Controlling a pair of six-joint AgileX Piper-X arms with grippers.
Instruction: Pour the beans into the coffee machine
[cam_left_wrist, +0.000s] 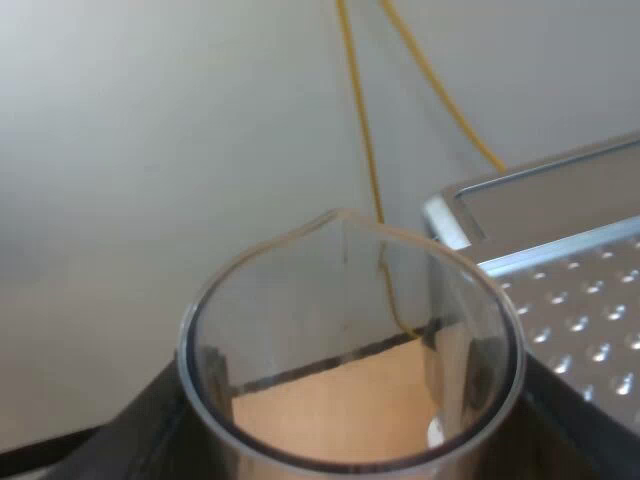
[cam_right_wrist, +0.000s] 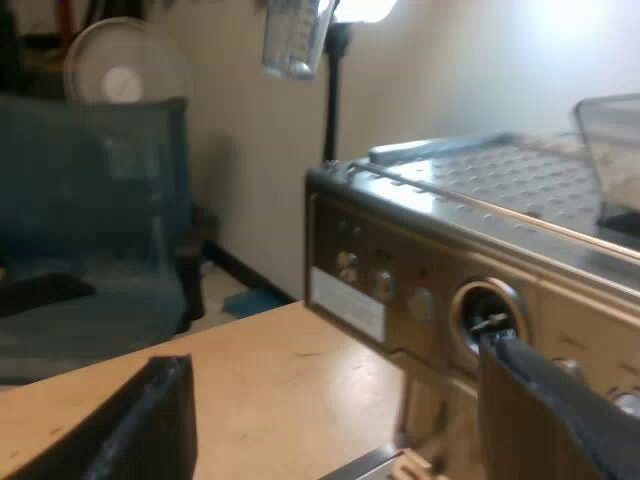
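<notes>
Glass at the machine's corner: the left gripper (cam_left_wrist: 350, 450) pinches a clear, round measuring glass (cam_left_wrist: 350, 300) with a small pouring lip. Its two black fingers (cam_left_wrist: 130, 430) press against opposite sides of the glass wall, below the rim. The measuring glass sits upright in that grip, mouth up, with its lip pointing away from the arm toward a pale wall. It hangs just beside one corner of the brushed-metal espresso machine (cam_left_wrist: 590, 300), well above the level of the machine's dimpled top plate. It is off to the side of the plate rather than over it, and not touching it. No beans lie in the glass.

At the espresso machine's front, the right gripper (cam_right_wrist: 330, 390) hangs low over a light wooden table (cam_right_wrist: 290, 350). Its black fingers (cam_right_wrist: 150, 420) are spread wide with nothing between them. One finger crosses in front of the control panel, just under a large round dial (cam_right_wrist: 487, 305); a white label (cam_right_wrist: 347, 303) and small round knobs (cam_right_wrist: 347, 262) sit nearer the machine's corner. A dark, see-through bean hopper (cam_right_wrist: 608, 150) stands on the machine's top, well along from that corner. Past the corner, a blue-grey chair (cam_right_wrist: 90, 210) and a white round fan (cam_right_wrist: 122, 70) stand against the wall.
</notes>
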